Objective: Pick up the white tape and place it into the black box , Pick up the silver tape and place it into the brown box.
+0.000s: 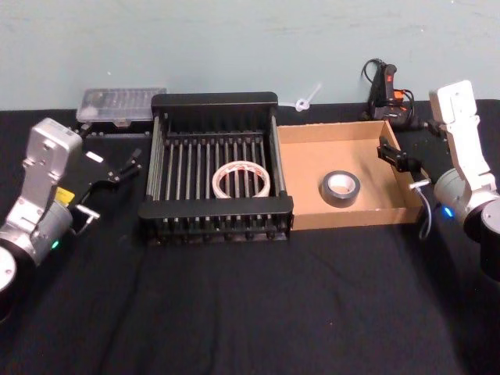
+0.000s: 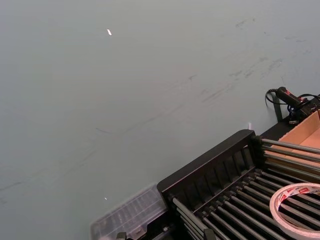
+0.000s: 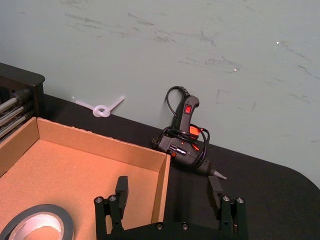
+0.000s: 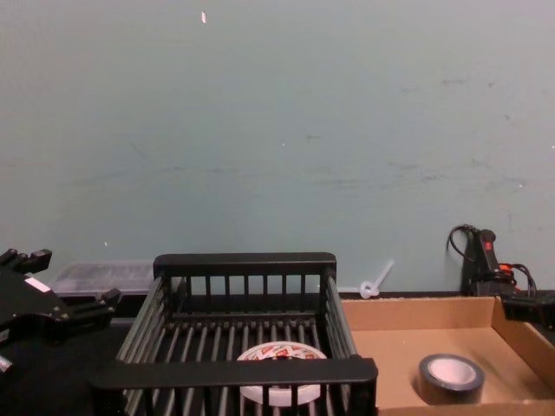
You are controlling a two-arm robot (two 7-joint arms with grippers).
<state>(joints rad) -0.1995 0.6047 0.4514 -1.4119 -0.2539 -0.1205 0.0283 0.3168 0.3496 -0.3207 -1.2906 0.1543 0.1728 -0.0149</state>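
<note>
Head view has both rolls already sitting in their boxes: the white tape [image 1: 241, 180] lies flat on the slatted floor of the black box [image 1: 215, 213], and the silver tape [image 1: 340, 189] lies flat in the brown box [image 1: 355, 216], which sits touching the crate's right side. The left gripper [image 1: 112, 174] hangs over the black cloth to the left of the crate, its fingers apart and holding nothing, with the white ring well off to the right of the fingertips and a clear plastic container [image 1: 119, 105] beyond them by the wall. The right gripper [image 1: 400, 160] sits over the far right wall of the cardboard tray, fingers spread wide and empty; in the right wrist view that wall's edge runs between the two fingers [image 3: 121, 187], the grey roll lies on the tray floor near them, and a glue gun [image 3: 185, 143] rests on the cloth just past them, against the wall.
</note>
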